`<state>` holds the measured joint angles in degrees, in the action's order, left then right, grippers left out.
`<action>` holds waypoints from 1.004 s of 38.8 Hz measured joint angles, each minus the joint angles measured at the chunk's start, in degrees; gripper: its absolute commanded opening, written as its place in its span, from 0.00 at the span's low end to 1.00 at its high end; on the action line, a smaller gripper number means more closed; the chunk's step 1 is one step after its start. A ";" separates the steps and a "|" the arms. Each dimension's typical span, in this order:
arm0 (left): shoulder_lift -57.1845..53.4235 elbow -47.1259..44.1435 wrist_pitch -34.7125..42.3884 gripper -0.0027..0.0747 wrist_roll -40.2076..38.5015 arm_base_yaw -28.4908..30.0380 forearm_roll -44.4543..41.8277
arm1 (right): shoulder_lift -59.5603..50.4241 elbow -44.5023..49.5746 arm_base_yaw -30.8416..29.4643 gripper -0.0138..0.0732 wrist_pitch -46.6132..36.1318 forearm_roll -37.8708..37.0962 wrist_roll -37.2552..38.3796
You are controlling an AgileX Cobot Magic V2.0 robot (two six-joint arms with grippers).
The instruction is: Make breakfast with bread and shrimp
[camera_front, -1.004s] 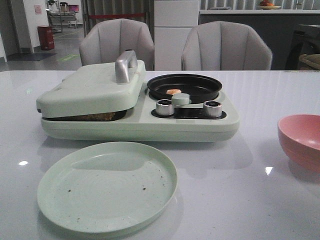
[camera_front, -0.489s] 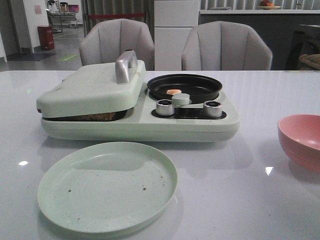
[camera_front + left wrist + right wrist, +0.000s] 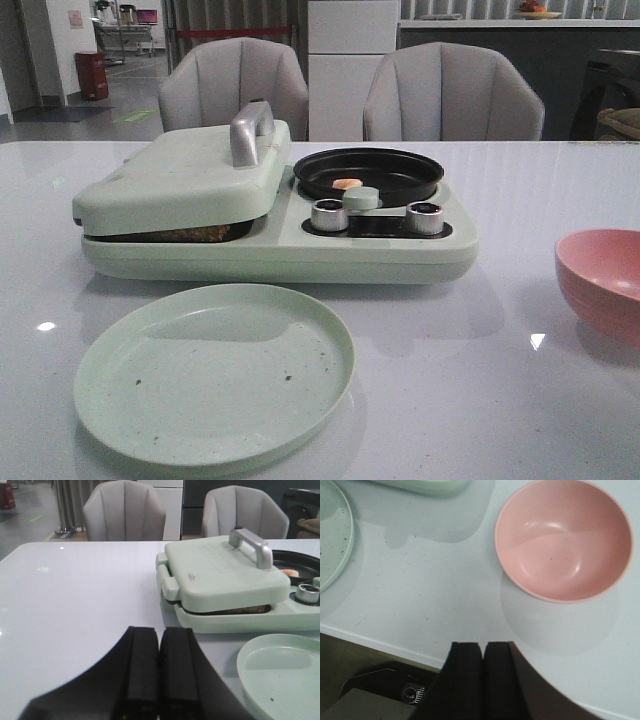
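Note:
A pale green breakfast maker stands mid-table with its lid shut. A browned strip of bread shows in the gap under the lid, and also in the left wrist view. The small orange-pink shrimp lies in the black round pan; it shows in the left wrist view too. My left gripper is shut and empty, low over the table left of the maker. My right gripper is shut and empty, above the table's front edge near the pink bowl. Neither gripper shows in the front view.
An empty pale green plate lies in front of the maker. An empty pink bowl stands at the right, also in the right wrist view. Two silver knobs and a green round knob sit beside the pan. Two grey chairs stand behind.

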<state>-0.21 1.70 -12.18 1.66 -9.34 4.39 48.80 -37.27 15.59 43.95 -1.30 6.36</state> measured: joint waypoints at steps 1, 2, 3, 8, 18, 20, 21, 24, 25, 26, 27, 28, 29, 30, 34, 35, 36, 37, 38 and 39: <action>0.00 -0.52 0.23 0.16 -0.24 0.08 -0.17 | 0.00 0.00 0.00 0.20 0.00 0.00 0.00; 0.00 -0.95 0.65 0.16 -0.36 0.22 -0.27 | 0.00 0.00 0.00 0.20 0.00 0.00 0.00; 0.00 -1.41 1.09 0.16 -0.63 0.33 -0.39 | 0.00 0.00 0.00 0.20 0.00 0.00 0.00; 0.00 -1.81 4.55 0.16 -0.89 0.45 -0.71 | 0.00 0.00 0.00 0.20 0.00 0.00 0.00; 0.00 -1.81 10.97 0.16 -1.09 1.20 -1.37 | 0.00 0.00 0.00 0.20 0.00 0.00 0.00; 0.00 -1.81 12.18 0.16 -1.09 1.46 -1.85 | 0.00 0.00 0.00 0.20 0.00 0.00 0.00; 0.00 -1.81 12.18 0.16 -1.09 1.44 -2.04 | 0.00 0.00 0.00 0.20 0.00 0.00 0.00; 0.00 -1.81 13.95 0.16 -1.09 1.58 -2.87 | 0.00 0.00 0.00 0.20 0.00 0.00 0.00; 0.00 -1.81 14.43 0.16 -1.09 1.58 -2.98 | 0.00 0.00 0.00 0.20 0.00 0.00 0.00; 0.00 -1.81 14.98 0.16 -1.09 1.61 -3.02 | 0.00 0.00 0.00 0.20 0.00 0.00 0.00; 0.00 -1.81 15.36 0.16 -1.09 1.61 -3.25 | 0.00 0.00 0.00 0.20 0.00 0.00 0.00; 0.00 -1.81 15.55 0.16 -1.09 1.61 -3.25 | 0.00 0.00 0.00 0.20 0.00 0.00 0.00; 0.00 -1.81 15.64 0.16 -1.09 1.61 -3.25 | 0.00 0.00 0.00 0.20 0.00 0.00 0.00; 0.00 -1.81 15.76 0.16 -1.09 1.61 -3.37 | 0.00 0.00 0.00 0.20 0.00 0.00 0.00; 0.00 -1.81 16.04 0.16 -1.14 1.61 -3.37 | 0.00 0.00 0.00 0.20 0.00 0.00 0.00; 0.00 -1.81 16.04 0.16 -1.14 1.61 -3.37 | 0.00 0.00 0.00 0.20 0.00 0.00 0.00; 0.00 -1.81 16.16 0.16 -1.14 1.61 -3.37 | 0.00 0.00 0.00 0.20 0.00 0.00 0.00; 0.00 -1.81 16.16 0.16 -1.14 1.61 -3.37 | 0.00 0.00 0.00 0.20 0.00 0.00 0.00; 0.00 -1.81 16.25 0.16 -1.14 1.61 -3.37 | 0.00 0.00 0.00 0.20 0.00 0.00 0.00; 0.00 -1.81 16.29 0.16 -1.14 1.61 -3.37 | 0.00 0.00 0.00 0.20 0.00 0.00 0.00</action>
<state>-0.21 -0.12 4.10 0.51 -7.73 1.02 48.80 -37.27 15.59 43.95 -1.30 6.36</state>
